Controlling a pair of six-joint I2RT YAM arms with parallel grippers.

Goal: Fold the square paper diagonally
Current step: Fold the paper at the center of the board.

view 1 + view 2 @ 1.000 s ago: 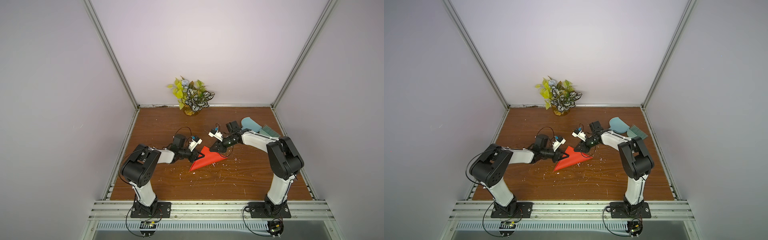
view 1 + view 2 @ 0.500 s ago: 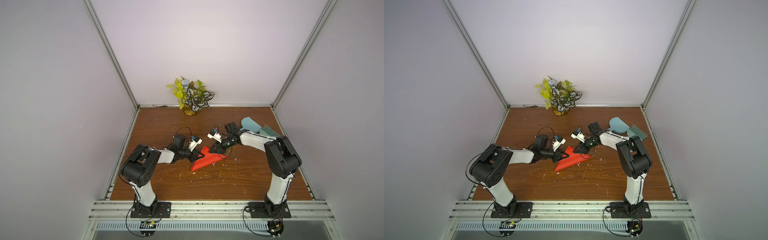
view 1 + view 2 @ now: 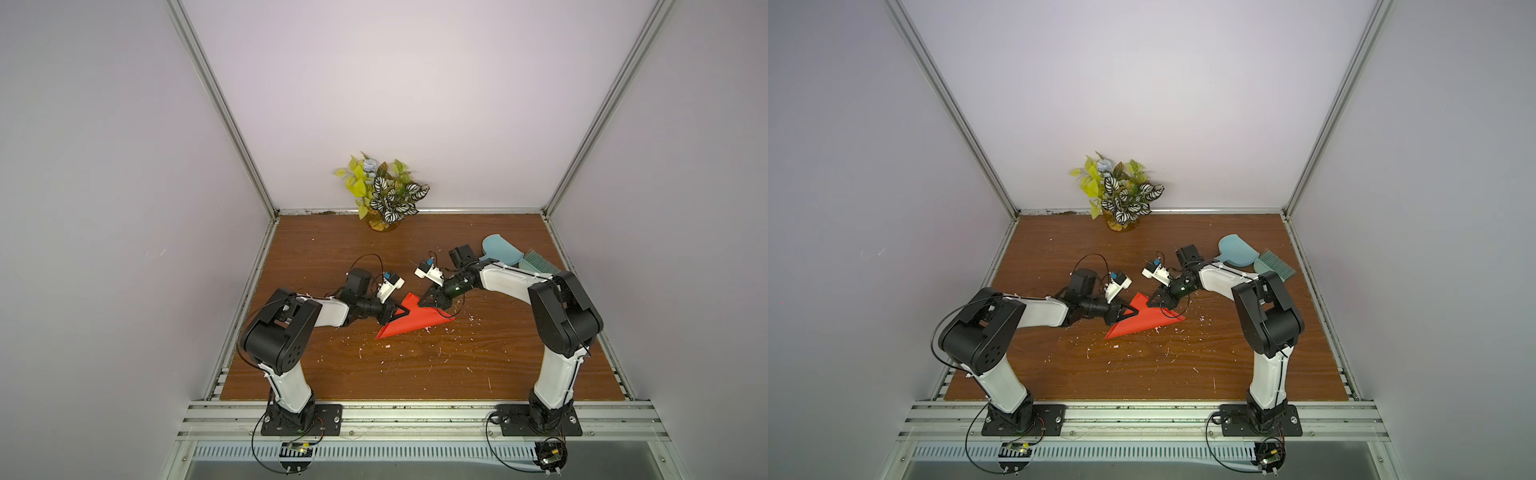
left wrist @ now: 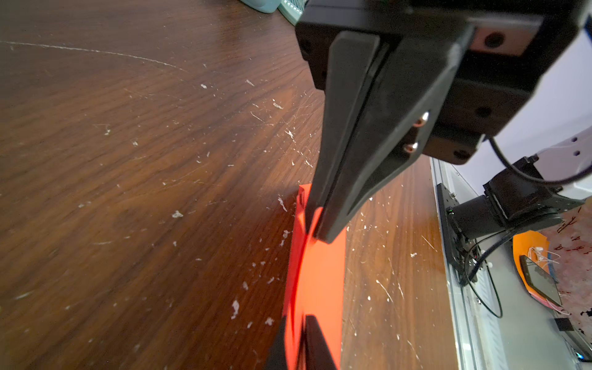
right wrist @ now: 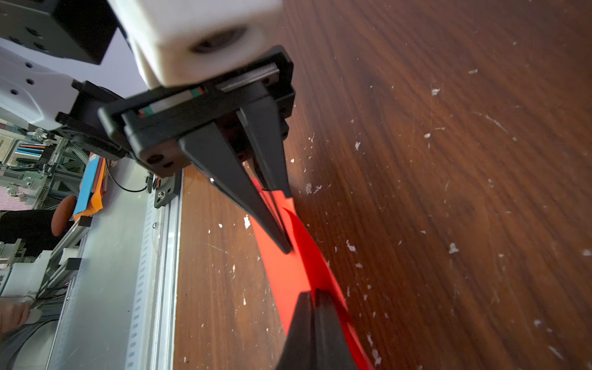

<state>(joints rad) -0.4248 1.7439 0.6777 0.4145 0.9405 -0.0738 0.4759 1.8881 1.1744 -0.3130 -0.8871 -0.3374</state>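
The square paper lies folded into a triangle on the table, my right gripper pinching its upper edge and my left gripper barely parted around it, grip uncertain, so next I'd judge releasing and pressing the crease flat.

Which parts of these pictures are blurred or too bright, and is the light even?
Left wrist view: the paper glows too bright, the near table is blurred. Right wrist view: the right tool at the frame edge looks soft, the table grain sharp. Both top views: even light, faint shadows.
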